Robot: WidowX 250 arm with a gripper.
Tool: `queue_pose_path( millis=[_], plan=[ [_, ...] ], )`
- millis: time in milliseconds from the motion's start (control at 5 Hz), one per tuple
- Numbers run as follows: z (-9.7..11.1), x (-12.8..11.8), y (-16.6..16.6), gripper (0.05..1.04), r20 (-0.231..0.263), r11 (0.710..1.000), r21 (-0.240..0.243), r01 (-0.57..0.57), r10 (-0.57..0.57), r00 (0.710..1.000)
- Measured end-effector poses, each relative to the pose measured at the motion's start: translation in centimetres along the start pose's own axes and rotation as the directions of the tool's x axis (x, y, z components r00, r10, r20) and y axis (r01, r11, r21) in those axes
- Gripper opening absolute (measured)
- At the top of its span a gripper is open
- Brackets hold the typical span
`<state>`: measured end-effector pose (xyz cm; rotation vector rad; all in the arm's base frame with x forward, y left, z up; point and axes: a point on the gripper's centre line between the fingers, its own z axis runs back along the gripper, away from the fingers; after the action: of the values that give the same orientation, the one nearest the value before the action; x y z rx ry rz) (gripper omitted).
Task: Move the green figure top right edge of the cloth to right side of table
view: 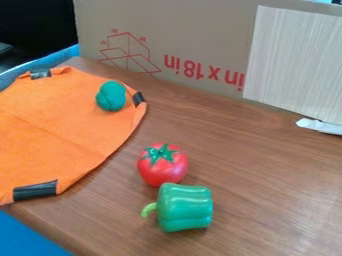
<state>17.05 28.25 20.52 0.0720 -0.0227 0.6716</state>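
Observation:
A small dark green rounded figure (111, 96) rests on the orange cloth (53, 125), near the cloth's top right edge and just left of a strip of black tape. The cloth lies over the left part of the brown wooden table (260, 170), whose right side extends to the frame's right edge.
A red tomato (162, 165) and a green bell pepper (185, 207) stand right of the cloth, toward the front. A cardboard panel (200, 30) walls off the back, with a pale board (294, 60) against it. Something white (319, 126) lies at the right edge.

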Motion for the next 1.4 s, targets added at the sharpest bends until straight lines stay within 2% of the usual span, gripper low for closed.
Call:
queue_pose_path(
  millis=[200, 600, 800, 1000, 1200, 1400],
  plan=[
    [-1.1, 0.1, -0.1, 1.001, -0.032, 1.0, -0.014, -0.002, 0.002, 0.999],
    [-2.6, 2.3, -3.8, 1.001, -0.062, 0.988, -0.082, -0.134, 0.129, 0.99],
    [-2.0, 3.8, -5.8, 1.001, -0.029, 0.95, -0.157, -0.27, 0.269, 0.963],
    [-2.5, 5.1, -8.1, 1.001, -0.041, 0.899, -0.243, -0.365, 0.367, 0.929],
    [-2.2, 5.9, -10.5, 1.001, -0.063, 0.85, -0.334, -0.407, 0.411, 0.909],
    [-2.8, 6.5, -12.9, 1.001, -0.102, 0.818, -0.36, -0.449, 0.444, 0.89]
  ],
)
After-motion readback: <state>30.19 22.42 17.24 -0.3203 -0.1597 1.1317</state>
